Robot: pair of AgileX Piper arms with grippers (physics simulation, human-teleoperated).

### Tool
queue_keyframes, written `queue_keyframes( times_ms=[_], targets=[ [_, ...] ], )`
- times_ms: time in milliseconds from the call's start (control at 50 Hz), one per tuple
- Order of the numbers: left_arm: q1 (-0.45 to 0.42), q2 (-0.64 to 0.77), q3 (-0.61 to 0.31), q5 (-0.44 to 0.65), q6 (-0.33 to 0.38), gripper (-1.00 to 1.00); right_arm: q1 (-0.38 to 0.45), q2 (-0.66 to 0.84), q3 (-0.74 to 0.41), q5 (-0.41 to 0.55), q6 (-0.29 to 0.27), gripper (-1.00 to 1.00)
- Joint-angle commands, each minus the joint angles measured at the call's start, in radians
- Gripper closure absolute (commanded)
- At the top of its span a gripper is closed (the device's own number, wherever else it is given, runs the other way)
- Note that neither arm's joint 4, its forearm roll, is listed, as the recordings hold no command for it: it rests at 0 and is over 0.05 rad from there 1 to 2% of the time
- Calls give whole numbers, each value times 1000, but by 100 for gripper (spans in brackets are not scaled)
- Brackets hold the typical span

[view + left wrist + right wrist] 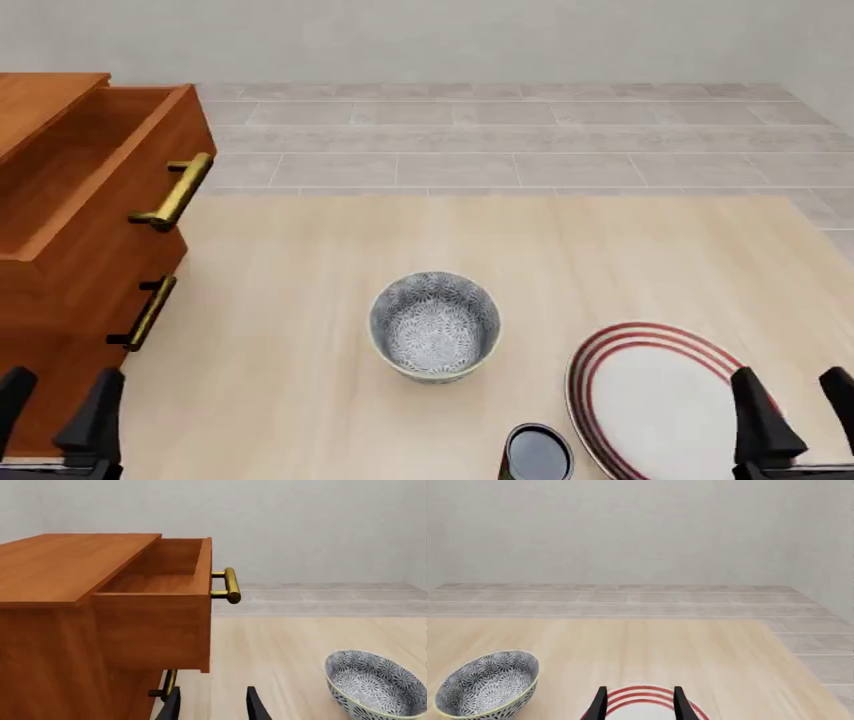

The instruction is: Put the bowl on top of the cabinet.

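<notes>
The blue-patterned bowl (434, 326) stands upright on the table's middle, also seen in the left wrist view as the bowl (375, 684) and in the right wrist view as the bowl (487, 684). The reddish-brown cabinet (83, 250) fills the left side, its top drawer (160, 575) pulled out. My left gripper (54, 405) hangs open at the near left, beside the cabinet's lower front, with nothing between its fingers. My right gripper (794, 410) is open at the near right, over a plate, well apart from the bowl.
A white plate with red rings (654, 395) lies at the near right. A small dark can (537, 453) stands between plate and bowl at the front edge. Brass handles (174, 192) stick out from the drawers. Beyond the table lies grey tiled floor (534, 140).
</notes>
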Motion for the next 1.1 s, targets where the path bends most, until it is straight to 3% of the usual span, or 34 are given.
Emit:
queue_keyframes(
  times_ms=[20,340,460,660,800,920,1100],
  targets=[
    [-2,-10,-1,14,-3,-100,-3,4,-15,13,-6,-100],
    [-27,-12,-11,25,6,-100,-20,3,-43,30,-26,-100],
    [-59,-15,-110,76,48,-100,-25,7,-32,26,-25,-100],
    [-163,-15,-178,127,82,-100,-22,37,-26,12,-22,-100],
    [-241,-10,-243,189,112,-100,-16,140,1,-73,-28,-100],
    [-305,78,-298,168,114,-100,-6,154,0,-78,-32,-100],
    [-332,225,-359,80,164,-100,0,119,-13,-37,-31,-100]
  ],
)
